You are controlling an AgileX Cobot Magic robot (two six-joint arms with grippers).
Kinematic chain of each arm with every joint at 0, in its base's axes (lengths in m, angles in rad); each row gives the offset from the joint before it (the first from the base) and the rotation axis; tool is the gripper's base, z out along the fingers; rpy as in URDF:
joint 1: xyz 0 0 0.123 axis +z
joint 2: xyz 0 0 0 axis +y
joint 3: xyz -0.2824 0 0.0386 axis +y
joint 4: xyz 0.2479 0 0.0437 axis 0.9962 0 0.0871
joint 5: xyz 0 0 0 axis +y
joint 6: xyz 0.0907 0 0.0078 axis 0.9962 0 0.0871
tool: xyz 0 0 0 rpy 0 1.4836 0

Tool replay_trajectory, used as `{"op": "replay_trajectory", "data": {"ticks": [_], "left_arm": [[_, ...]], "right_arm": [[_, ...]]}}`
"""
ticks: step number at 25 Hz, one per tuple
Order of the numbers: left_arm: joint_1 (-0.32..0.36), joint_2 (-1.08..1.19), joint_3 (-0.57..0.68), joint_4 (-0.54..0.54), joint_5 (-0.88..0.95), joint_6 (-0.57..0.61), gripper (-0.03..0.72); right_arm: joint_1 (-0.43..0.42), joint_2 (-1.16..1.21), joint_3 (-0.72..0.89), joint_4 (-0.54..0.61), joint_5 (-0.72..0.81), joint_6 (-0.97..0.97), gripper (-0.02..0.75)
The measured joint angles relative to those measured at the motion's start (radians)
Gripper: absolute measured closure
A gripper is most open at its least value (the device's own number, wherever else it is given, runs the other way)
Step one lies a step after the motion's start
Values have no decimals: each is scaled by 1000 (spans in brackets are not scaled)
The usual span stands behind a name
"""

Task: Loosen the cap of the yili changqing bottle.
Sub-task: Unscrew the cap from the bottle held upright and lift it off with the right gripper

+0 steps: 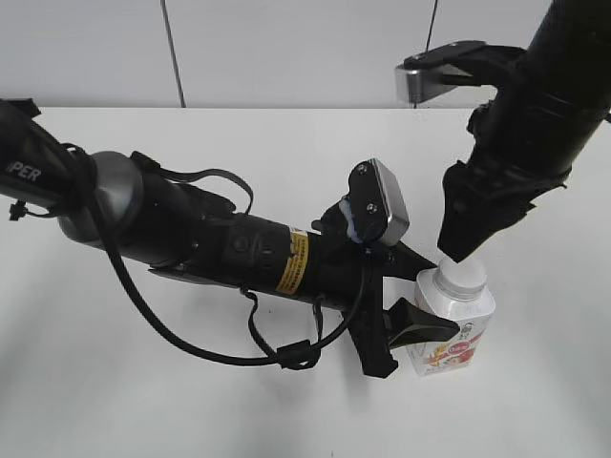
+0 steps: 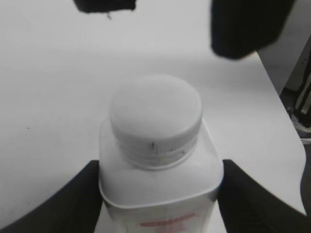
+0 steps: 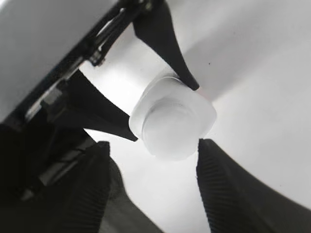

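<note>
White worktop [image 1: 143,401], pale wall behind: bottle [image 1: 456,334] braced at the right, cap [image 1: 462,276] not yet gripped.
The bottle's body is clamped by the left pincer [image 1: 412,294]; the right pincer [image 3: 150,160] hangs apart around the cap, which is seen seated, so loosening seems left to do.

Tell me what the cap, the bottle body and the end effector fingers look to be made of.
Cap: likely matte white plastic, ribbed rim.
Bottle: smooth white body, plastic or coated carton, can't tell; printed red-orange label.
Right end effector fingers: black, finely ridged pads, probably rubber or plastic.
Left end effector fingers: smooth black, probably plastic.
</note>
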Motion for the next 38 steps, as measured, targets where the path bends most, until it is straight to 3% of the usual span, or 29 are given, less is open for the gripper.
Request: {"op": "replay_trajectory", "data": {"ticks": [4, 11, 21, 29, 38], "left_arm": [[0, 0, 0, -1, 0, 0, 249], [0, 0, 0, -1, 0, 0, 249], [0, 0, 0, -1, 0, 0, 249], [0, 0, 0, -1, 0, 0, 249], [0, 0, 0, -1, 0, 0, 249]], "right_arm": [[0, -2, 0, 4, 1, 204, 287], [0, -2, 0, -8, 3, 285, 286], [0, -2, 0, -35, 2, 301, 286], [0, -4, 116, -36, -83, 291, 286], [0, -4, 119, -22, -167, 236, 286]]}}
